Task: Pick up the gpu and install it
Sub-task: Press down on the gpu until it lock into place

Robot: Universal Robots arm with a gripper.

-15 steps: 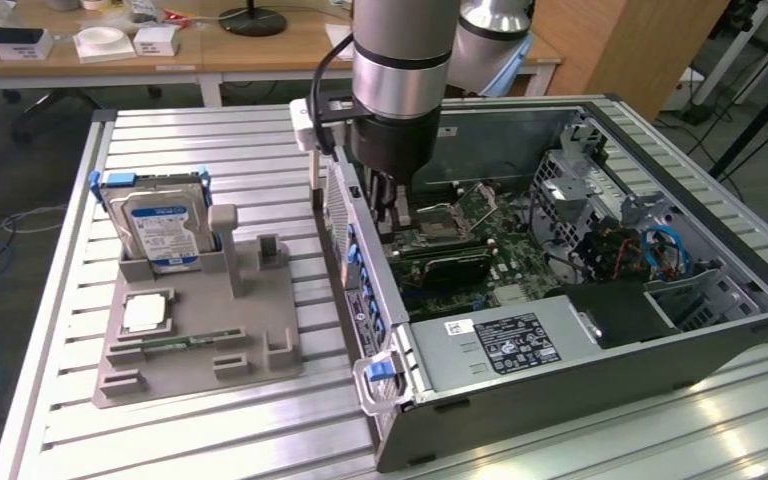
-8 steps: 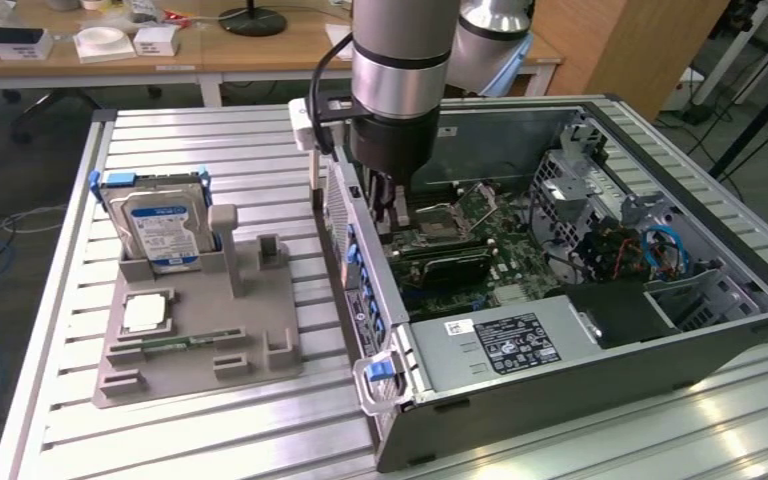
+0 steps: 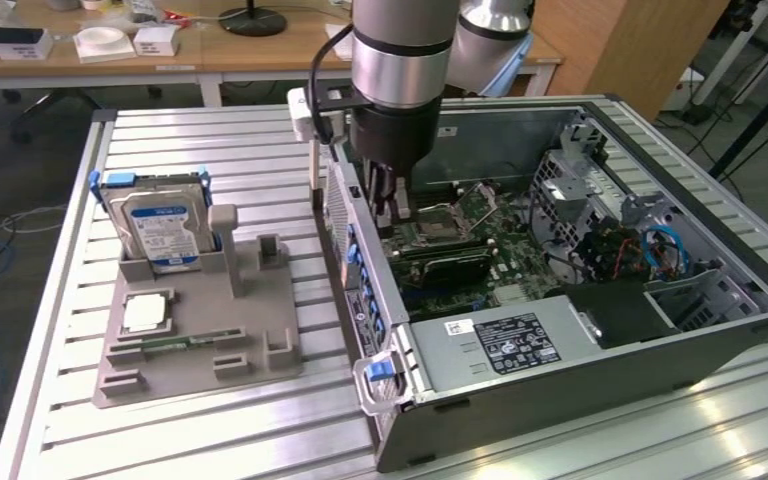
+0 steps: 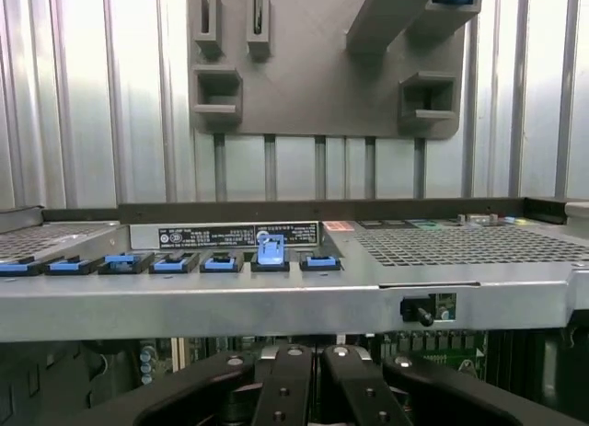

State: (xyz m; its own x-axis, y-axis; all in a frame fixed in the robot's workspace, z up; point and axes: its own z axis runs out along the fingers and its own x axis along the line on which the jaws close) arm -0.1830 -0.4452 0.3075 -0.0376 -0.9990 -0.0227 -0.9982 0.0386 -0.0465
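Where the tool (image 3: 387,215) hangs, motherboard shows green.

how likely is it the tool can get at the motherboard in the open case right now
Probably yes. The computer case lies with its open side up, and the tool is down inside it, close over the motherboard, with nothing visibly in between.

Wooden desk (image 3: 264,50) behind, dark floor (image 3: 11,190), wooden cabinet (image 3: 638,45)

Silver-grey arm (image 3: 402,50), black cable, black tool (image 3: 387,205).
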